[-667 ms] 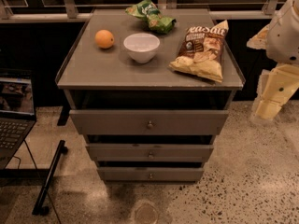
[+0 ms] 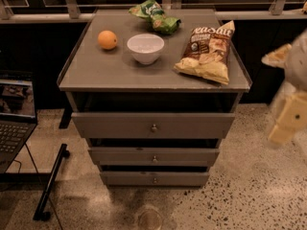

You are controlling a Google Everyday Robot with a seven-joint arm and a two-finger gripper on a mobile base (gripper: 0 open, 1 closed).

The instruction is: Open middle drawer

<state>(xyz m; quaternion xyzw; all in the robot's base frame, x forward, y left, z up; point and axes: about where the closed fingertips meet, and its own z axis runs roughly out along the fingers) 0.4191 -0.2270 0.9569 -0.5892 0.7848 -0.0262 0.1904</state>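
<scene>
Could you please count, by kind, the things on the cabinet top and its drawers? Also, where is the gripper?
Drawers: 3 (top drawer, middle drawer, bottom drawer)
Snack bags: 2 (green bag, brown chip bag)
White bowl: 1
Orange: 1
Total: 7
The gripper is far right, beside the cabinet.

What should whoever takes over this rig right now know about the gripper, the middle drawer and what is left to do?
Gripper: cream-coloured, at the right edge of the camera view, in the air beside the grey cabinet, apart from it and from all the drawers.
Grey flat-fronted middle drawer: second of three fronts, with its small round metal knob at centre and nothing on it.
Done: no grasp made yet.
Left: bring the gripper across to that knob, take hold, then probably pull straight out.
On the cabinet top: a round orange, a white bowl and two snack bags, none near the drawers.
</scene>
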